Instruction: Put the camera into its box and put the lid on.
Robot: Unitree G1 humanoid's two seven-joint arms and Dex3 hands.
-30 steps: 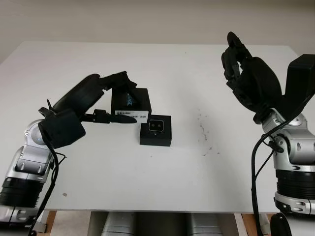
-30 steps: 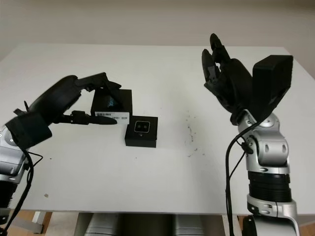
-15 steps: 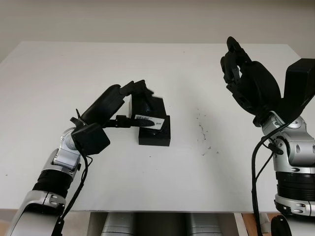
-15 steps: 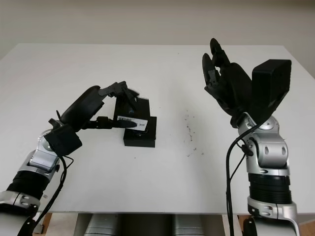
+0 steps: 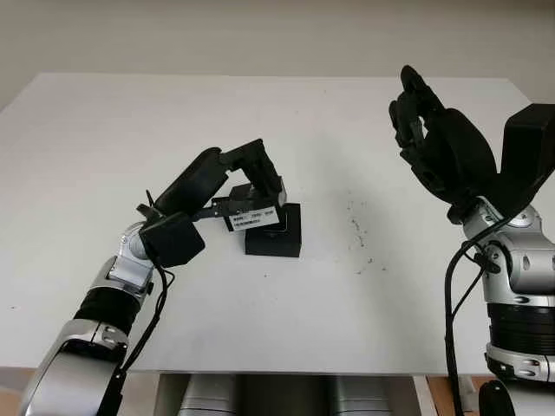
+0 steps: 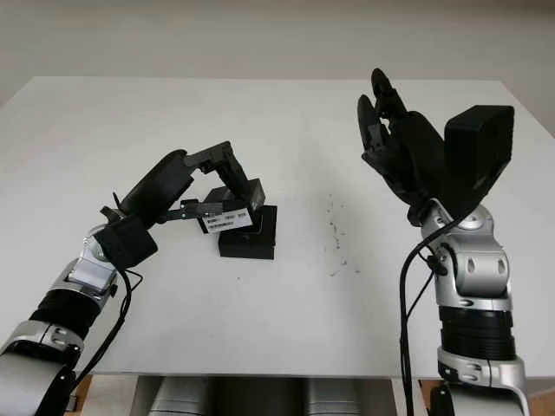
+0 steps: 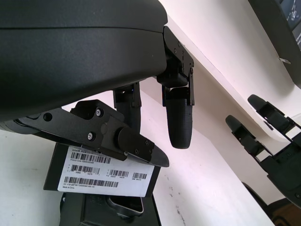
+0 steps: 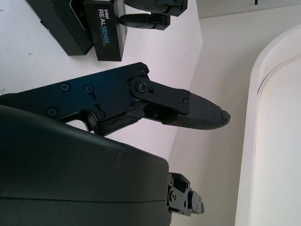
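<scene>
Your left robot hand (image 5: 247,186) is just above the lid (image 5: 253,214), tilted and overlapping the left edge of the box (image 5: 276,241) on the desk (image 5: 286,303). The camera (image 7: 126,205) sits inside the box. Shift the lid rightward, level it. Right robot hand (image 5: 425,130) is released, raised well apart.

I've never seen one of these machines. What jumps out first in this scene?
Near the middle of the white table, the left hand is just above a black lid with a white barcode label, tilted over the open black box. The camera peeks out beneath the lid. The right hand is raised, open, above the table's right side.
</scene>
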